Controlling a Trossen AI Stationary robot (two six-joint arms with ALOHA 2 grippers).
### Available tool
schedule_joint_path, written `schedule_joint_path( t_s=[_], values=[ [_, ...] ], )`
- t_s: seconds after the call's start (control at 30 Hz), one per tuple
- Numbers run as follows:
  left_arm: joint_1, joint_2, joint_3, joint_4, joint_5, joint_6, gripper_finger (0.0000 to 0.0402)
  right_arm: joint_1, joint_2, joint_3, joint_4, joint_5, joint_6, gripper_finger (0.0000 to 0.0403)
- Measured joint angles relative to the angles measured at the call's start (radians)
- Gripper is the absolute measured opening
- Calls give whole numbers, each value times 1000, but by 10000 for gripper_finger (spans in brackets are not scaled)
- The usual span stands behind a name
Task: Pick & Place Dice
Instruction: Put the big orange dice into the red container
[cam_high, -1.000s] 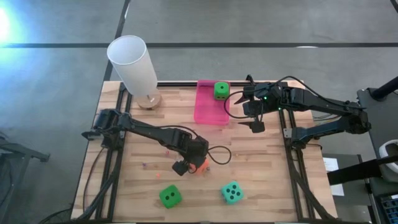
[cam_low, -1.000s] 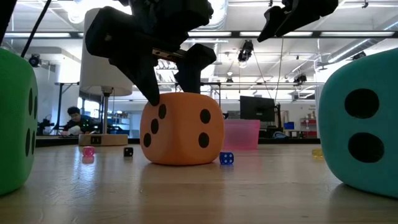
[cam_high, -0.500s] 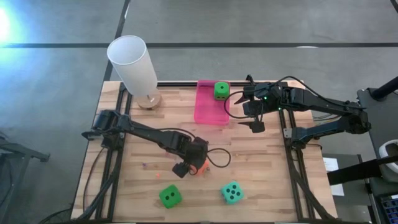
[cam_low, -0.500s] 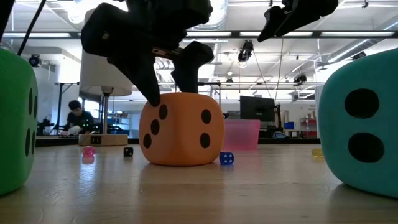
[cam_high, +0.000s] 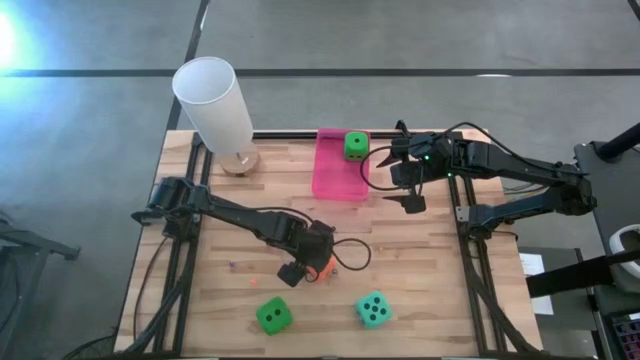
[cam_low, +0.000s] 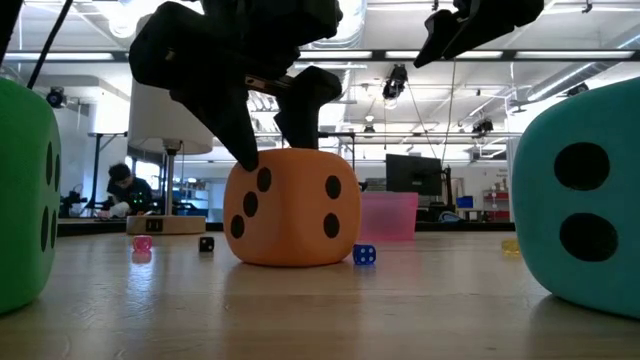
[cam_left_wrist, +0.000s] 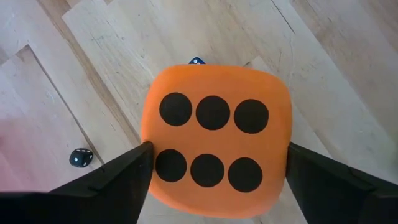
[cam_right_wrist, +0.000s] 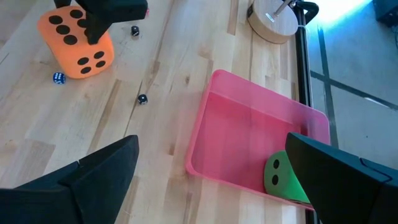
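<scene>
The left arm reached low across the table (cam_high: 420, 270), its claw (cam_high: 308, 268) pointing down with fingers (cam_left_wrist: 118, 177) set on either side of the orange die (cam_low: 290, 205), which sat on the wood. The right claw (cam_high: 405, 180) hovered spread apart beside the pink tray (cam_high: 335, 180). Since a second before, the left claw had crept slightly nearer the table's front; the dice lay as before. The tray held one green die (cam_high: 355, 146). Another green die (cam_high: 273, 316) and the teal die (cam_high: 373, 310) lay near the front edge.
</scene>
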Motion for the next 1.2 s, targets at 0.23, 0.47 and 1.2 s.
schedule_joint_path(
  t_s=[0.23,0.47,1.2],
  values=[
    [0,0,0,0,0,-5,317,0,0,0,0,0,-1,400],
    [-1,-1,0,2,-3,-6,291,0,0,0,0,0,0,400],
    [-5,-18,-1,-20,-13,-5,389,0,0,0,0,0,0,400]
  ],
)
